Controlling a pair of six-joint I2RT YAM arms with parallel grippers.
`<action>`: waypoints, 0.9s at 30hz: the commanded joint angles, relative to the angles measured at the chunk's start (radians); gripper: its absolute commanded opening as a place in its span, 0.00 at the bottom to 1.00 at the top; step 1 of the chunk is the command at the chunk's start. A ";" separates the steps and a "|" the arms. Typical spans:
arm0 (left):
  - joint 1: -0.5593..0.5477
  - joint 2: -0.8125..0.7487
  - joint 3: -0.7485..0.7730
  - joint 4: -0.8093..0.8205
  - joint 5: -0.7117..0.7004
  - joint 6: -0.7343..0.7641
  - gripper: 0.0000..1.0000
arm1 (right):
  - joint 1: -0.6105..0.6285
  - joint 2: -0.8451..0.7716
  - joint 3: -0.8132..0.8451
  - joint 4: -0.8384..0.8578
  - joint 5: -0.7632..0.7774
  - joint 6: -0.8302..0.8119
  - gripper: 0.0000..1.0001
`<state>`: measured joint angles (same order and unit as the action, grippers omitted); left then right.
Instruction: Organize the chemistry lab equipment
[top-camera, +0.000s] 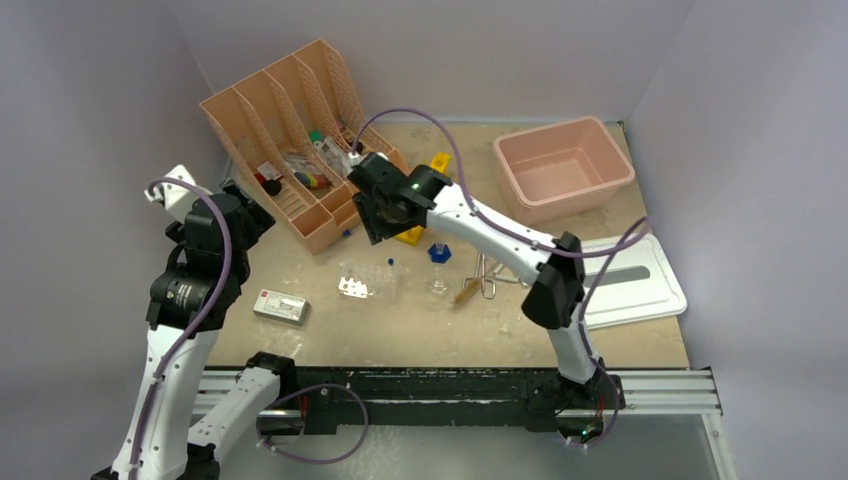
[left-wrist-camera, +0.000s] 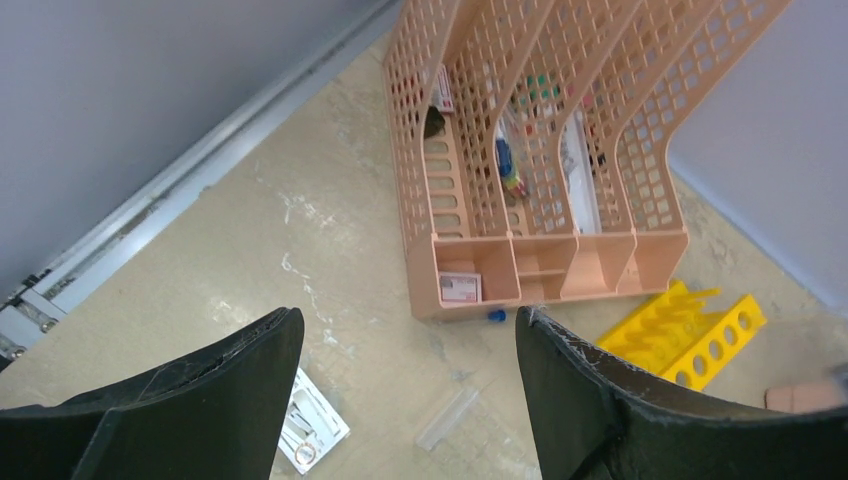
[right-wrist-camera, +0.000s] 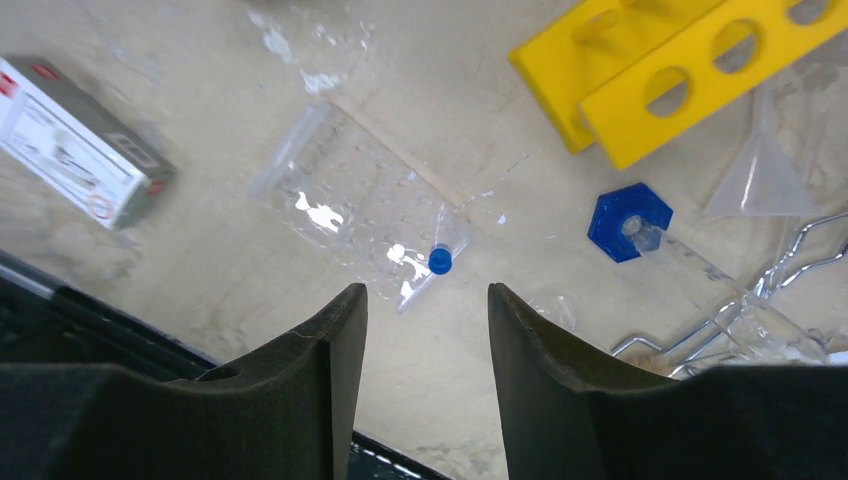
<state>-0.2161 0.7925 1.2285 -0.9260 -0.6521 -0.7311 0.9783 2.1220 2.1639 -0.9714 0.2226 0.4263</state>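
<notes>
My right gripper (right-wrist-camera: 425, 300) hangs open above the table with nothing between its fingers. Just ahead of it lies a clear plastic sheet (right-wrist-camera: 365, 215) with a small blue cap (right-wrist-camera: 440, 261) on it. To its right lie a clear flask with a blue hexagonal end (right-wrist-camera: 628, 222), a clear funnel (right-wrist-camera: 765, 170) and metal tongs (right-wrist-camera: 800, 260). A white packet (top-camera: 280, 305) lies near the front. My left gripper (left-wrist-camera: 408, 318) is open and empty, high above the table in front of the peach organizer (left-wrist-camera: 540, 150). The wooden-handled brush (top-camera: 467, 290) lies beside the tongs (top-camera: 487, 275).
A yellow rack (top-camera: 415, 235) lies by the organizer (top-camera: 290, 150), which holds small items in its slots. The pink tub (top-camera: 563, 165) stands at the back right, its white lid (top-camera: 630, 280) flat in front of it. A loose blue cap (left-wrist-camera: 496, 315) sits at the organizer's foot.
</notes>
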 joint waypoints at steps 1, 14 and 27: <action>0.004 -0.007 -0.082 0.120 0.174 0.144 0.77 | -0.036 -0.168 -0.122 0.194 0.045 0.066 0.49; -0.028 0.204 -0.254 0.338 0.733 0.512 0.76 | -0.107 -0.408 -0.380 0.481 0.149 0.084 0.34; -0.157 0.576 -0.185 0.365 0.459 0.606 0.61 | -0.181 -0.515 -0.627 0.650 0.149 0.103 0.28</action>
<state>-0.3515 1.2903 0.9855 -0.5968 -0.0631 -0.1638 0.8108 1.6440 1.5650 -0.4107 0.3500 0.5121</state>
